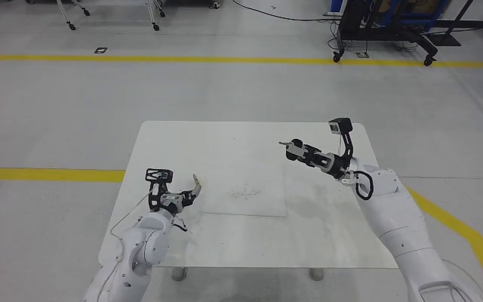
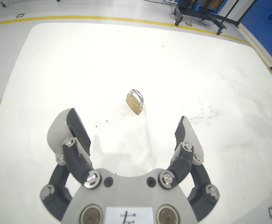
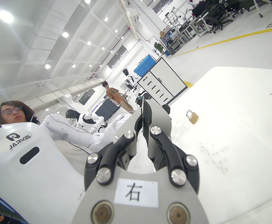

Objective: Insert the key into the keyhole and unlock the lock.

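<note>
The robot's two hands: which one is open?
The left hand, facing the padlock: its fingers are spread wide apart. The right hand is pinched shut on what looks like a small key.

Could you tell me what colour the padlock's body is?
The padlock body is brass-gold; clearest in the left wrist view.

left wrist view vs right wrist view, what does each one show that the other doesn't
Left wrist view: the left claw, open and aimed across the table, with a black wheeled stand on the floor beyond. Right wrist view: the right claw, shut, with a drawer cabinet past the table's edge. Both: the brass padlock standing on the white table, apart from either claw.
</note>
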